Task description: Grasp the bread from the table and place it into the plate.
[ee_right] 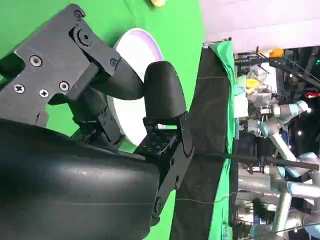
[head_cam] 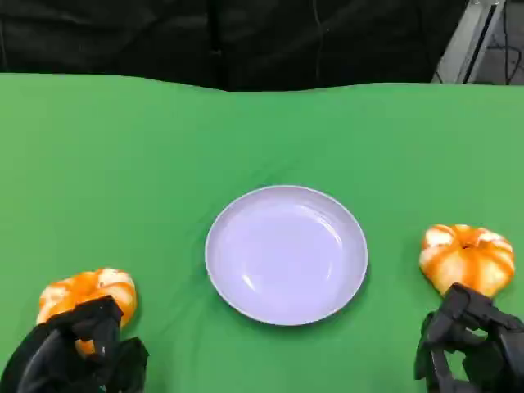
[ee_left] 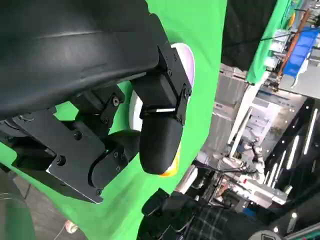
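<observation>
Worktop [head_cam: 123, 164] covered in a green cloth, slightly creased near the centre. Black curtain [head_cam: 164, 37] hangs along its far edge. Metal frame post [head_cam: 468, 37] at far right. In the wrist views, blurred lab background: blue bins [ee_left: 300, 50] and a grey robot arm [ee_right: 280, 130] beyond the cloth.
</observation>
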You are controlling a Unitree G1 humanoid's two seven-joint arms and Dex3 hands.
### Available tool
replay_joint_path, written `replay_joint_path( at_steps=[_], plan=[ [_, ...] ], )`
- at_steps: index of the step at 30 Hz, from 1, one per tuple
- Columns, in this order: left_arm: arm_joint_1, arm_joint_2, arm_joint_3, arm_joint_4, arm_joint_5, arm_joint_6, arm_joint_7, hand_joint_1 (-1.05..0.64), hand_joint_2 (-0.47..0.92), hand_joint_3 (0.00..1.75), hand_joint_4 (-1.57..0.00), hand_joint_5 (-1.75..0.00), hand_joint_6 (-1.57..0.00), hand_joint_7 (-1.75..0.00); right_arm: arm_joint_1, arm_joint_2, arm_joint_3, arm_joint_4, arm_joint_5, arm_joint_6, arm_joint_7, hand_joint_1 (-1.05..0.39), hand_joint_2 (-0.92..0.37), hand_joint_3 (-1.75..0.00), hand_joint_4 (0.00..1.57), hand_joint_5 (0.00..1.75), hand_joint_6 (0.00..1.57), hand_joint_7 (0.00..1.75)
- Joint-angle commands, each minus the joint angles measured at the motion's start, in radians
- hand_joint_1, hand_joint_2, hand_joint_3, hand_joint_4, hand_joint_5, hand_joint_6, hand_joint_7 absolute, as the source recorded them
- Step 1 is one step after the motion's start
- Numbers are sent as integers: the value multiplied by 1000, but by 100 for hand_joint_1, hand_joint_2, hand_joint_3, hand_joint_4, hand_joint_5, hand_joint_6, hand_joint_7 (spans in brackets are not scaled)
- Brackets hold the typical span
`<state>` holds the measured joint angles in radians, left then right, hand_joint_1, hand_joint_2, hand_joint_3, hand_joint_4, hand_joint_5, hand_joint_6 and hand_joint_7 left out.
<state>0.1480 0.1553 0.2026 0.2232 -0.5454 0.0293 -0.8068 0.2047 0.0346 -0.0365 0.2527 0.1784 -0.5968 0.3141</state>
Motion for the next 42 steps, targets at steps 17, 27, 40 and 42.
replay_joint_path(
  at_steps=[17,27,40,42],
  plan=[
    [8,-5,22,-13,-9,-11,20,2,47,121,-96,-174,-98,-150,7,-14,-6,-13,5,0,-8,-10,-33,-151,93,174,87,156],
    [-10,-111,71,71,81,-375,64,-22,37,103,-76,-107,-86,-81,-5,-17,-10,1,6,-8,-9,-11,-33,-152,93,175,87,156],
    [1,40,120,15,1394,-804,1065,-88,92,19,0,-28,-46,0,-5,-13,-9,-8,11,16,-16,-11,-34,-147,93,174,88,154],
    [-6,76,80,11,1506,-738,1180,-92,92,13,0,-23,-44,0,-6,-13,-9,-6,13,13,-15,-10,-35,-147,93,174,88,153]
  ],
)
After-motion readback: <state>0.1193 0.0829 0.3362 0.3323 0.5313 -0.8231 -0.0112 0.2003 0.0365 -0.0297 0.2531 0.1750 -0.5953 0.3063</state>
